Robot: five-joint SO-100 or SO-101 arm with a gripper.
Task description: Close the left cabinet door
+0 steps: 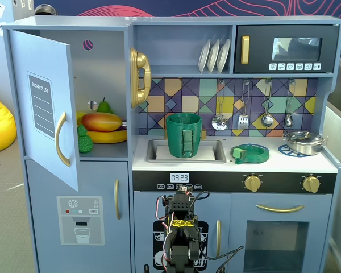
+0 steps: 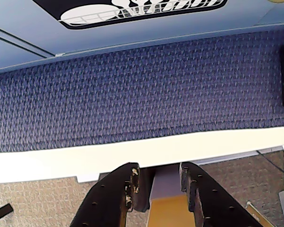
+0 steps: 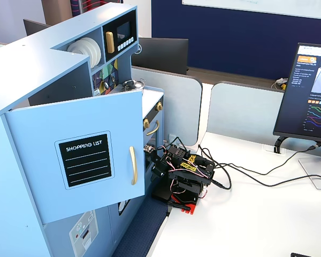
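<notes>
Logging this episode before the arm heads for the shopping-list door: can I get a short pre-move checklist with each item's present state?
1. Left cabinet door stands swung open, needs closing: ok, task not yet done.
2. Pincer empty, jaws slightly apart, nothing between them: ok.
3. Arm folded low on its base, far below the door's gold handle: not ok for contact yet.
4. Door's closing path: toy fruit sits inside on the shelf; whether it clears the door edge: cannot tell.
5. Cables trail over the white table away from the cabinet: ok.
</notes>
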